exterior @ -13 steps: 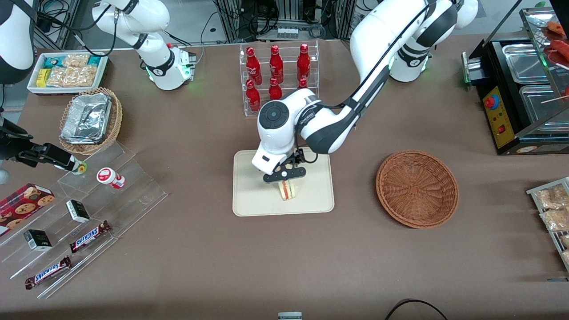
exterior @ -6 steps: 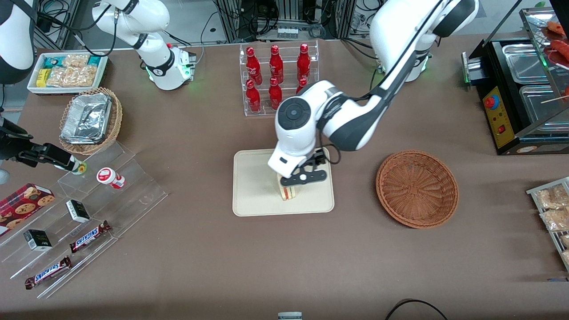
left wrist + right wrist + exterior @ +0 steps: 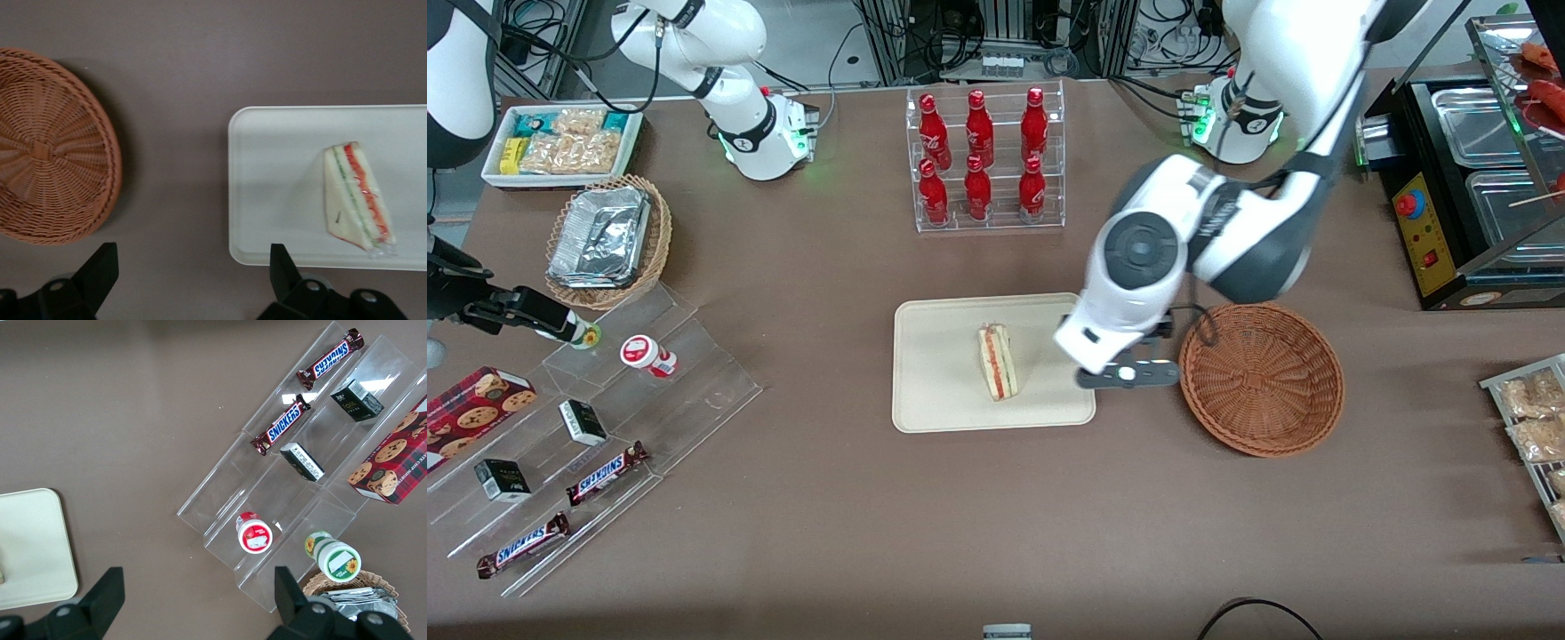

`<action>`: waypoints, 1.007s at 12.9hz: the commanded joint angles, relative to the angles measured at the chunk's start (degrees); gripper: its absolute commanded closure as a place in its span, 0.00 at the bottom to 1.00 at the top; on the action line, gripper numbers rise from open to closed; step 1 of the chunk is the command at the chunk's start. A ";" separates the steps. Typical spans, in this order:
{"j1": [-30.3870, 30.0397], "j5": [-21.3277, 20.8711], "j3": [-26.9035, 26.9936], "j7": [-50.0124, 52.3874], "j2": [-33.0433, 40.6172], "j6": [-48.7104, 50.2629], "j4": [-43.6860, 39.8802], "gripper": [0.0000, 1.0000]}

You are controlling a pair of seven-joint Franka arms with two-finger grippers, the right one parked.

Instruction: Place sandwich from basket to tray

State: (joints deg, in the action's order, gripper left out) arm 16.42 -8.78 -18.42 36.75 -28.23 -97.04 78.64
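Note:
The sandwich [image 3: 997,361] [image 3: 357,197], a pale wedge with red and green layers along its cut edge, lies alone on the cream tray [image 3: 934,391] [image 3: 267,180]. The reddish-brown wicker basket [image 3: 1261,378] [image 3: 47,153] stands empty toward the working arm's end of the table. My left gripper [image 3: 1128,375] [image 3: 193,267] hangs open above the bare table between the tray's edge and the basket, with nothing between its fingers.
A clear rack of red bottles [image 3: 983,160] stands farther from the front camera than the tray. Clear steps with candy bars [image 3: 605,471], a tan basket of foil trays [image 3: 605,240] and a white snack bin [image 3: 560,142] lie toward the parked arm's end. A black warmer [image 3: 1467,196] stands at the working arm's end.
The gripper let go of the sandwich, which stays on the tray. It then rose and swung away toward the basket, now open over the table between tray and basket.

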 commanded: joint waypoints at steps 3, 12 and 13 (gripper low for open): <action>-8.14 4.37 -0.12 -11.40 9.76 0.53 9.42 0.00; -20.36 8.68 0.23 -31.09 18.90 9.39 13.56 0.00; -20.29 8.95 1.45 -31.99 19.61 10.97 13.30 0.00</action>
State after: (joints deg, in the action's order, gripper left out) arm -2.79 -1.46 -17.92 8.15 -12.02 -88.00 89.86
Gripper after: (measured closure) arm 0.000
